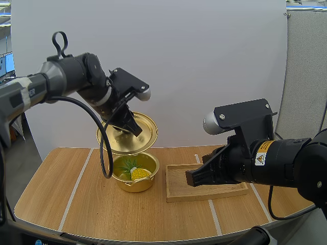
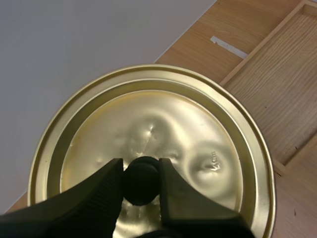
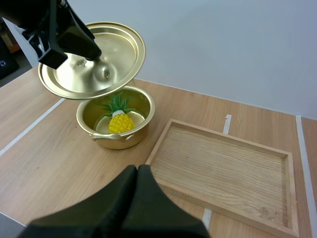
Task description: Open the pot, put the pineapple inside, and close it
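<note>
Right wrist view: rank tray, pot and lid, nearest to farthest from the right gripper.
1. Wooden tray: just ahead of the right gripper, whose jaws are shut.
2. Pot: past the tray's near corner, pineapple inside.
3. Lid: farthest, tilted above the pot, knob pinched by the left gripper.

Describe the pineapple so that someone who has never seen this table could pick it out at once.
On the wooden table, left of the flat wooden tray, stands a gold pot, with its lid held in the air above it by the left tool. The pineapple lies inside that pot: the only yellow thing there, with a green leafy crown.
</note>
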{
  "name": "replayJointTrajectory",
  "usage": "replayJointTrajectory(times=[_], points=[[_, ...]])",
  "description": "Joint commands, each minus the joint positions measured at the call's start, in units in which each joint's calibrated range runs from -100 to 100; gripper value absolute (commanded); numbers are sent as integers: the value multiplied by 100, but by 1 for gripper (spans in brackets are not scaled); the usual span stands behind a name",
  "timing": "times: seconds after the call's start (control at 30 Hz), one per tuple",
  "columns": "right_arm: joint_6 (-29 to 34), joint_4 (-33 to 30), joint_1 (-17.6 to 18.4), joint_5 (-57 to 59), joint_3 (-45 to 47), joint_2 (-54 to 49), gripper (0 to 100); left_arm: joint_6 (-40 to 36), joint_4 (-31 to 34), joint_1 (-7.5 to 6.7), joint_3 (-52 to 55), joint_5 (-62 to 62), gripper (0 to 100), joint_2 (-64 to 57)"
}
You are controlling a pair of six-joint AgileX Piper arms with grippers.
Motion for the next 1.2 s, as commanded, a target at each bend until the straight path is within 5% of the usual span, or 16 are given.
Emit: replayJointTrajectory(times=[0.0, 1.17], points=[[-56, 8, -24, 8, 11, -49, 0, 100, -231, -22, 110, -509, 0, 227], [-56, 8, -24, 8, 11, -49, 0, 478, -454, -14, 520, -1616, 0, 2009]])
